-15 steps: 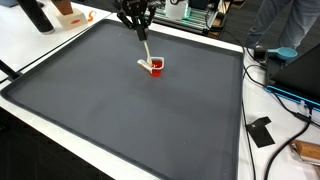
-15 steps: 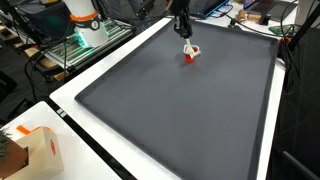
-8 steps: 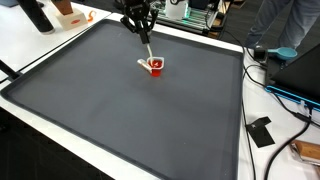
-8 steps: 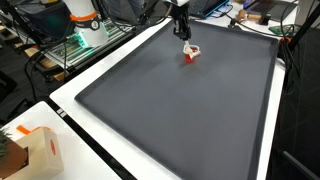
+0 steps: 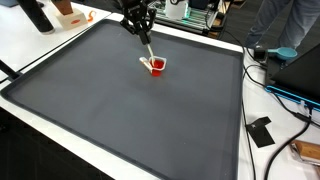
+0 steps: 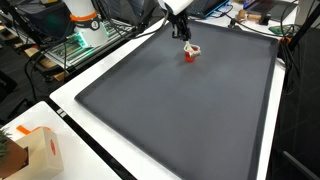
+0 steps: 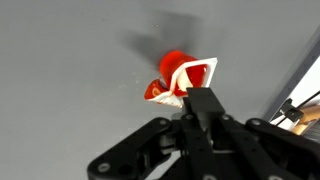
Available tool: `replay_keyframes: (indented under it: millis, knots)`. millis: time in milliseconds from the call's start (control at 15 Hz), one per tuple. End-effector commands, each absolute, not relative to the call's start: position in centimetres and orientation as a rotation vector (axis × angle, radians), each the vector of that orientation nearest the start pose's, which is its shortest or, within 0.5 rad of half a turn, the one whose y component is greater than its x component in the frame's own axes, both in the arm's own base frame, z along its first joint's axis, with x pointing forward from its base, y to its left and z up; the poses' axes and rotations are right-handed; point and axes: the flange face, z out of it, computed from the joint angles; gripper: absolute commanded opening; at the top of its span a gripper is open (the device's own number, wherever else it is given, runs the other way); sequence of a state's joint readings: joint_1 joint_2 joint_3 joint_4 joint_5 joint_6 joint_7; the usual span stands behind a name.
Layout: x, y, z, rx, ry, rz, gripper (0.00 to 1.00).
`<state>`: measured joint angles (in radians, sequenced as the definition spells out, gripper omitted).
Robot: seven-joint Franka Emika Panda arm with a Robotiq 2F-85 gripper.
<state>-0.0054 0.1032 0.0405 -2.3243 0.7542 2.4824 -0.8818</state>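
A dark grey mat [image 5: 100, 110] fills the view. Left of centre, at the far edge, your gripper [image 5: 141, 32] hangs with its jaws pressed together on a white utensil [image 5: 146, 50]. It has sunk slightly over the last second. The utensil slants down to the right, its lower end still at the mouth of a small red cup [image 5: 156, 66]. The cup has not shifted and stands on the mat just below the gripper. You are lowering the utensil without dragging the cup.

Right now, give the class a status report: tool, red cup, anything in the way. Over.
Tool shut on thin white stick. Stick's lower end at small red cup on dark grey mat. Nothing else near it.
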Motion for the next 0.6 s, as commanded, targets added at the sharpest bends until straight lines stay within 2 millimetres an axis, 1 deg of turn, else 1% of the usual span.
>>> replay_keyframes:
  millis: [0, 267, 533]
  knots:
    - [52.3, 0.1, 29.0, -2.615, -0.402, -0.318, 0.03]
    - [52.5, -1.7, 27.8, -2.567, -0.35, -0.303, 0.03]
    - [52.7, -2.7, 27.4, -2.506, -0.317, -0.299, 0.03]
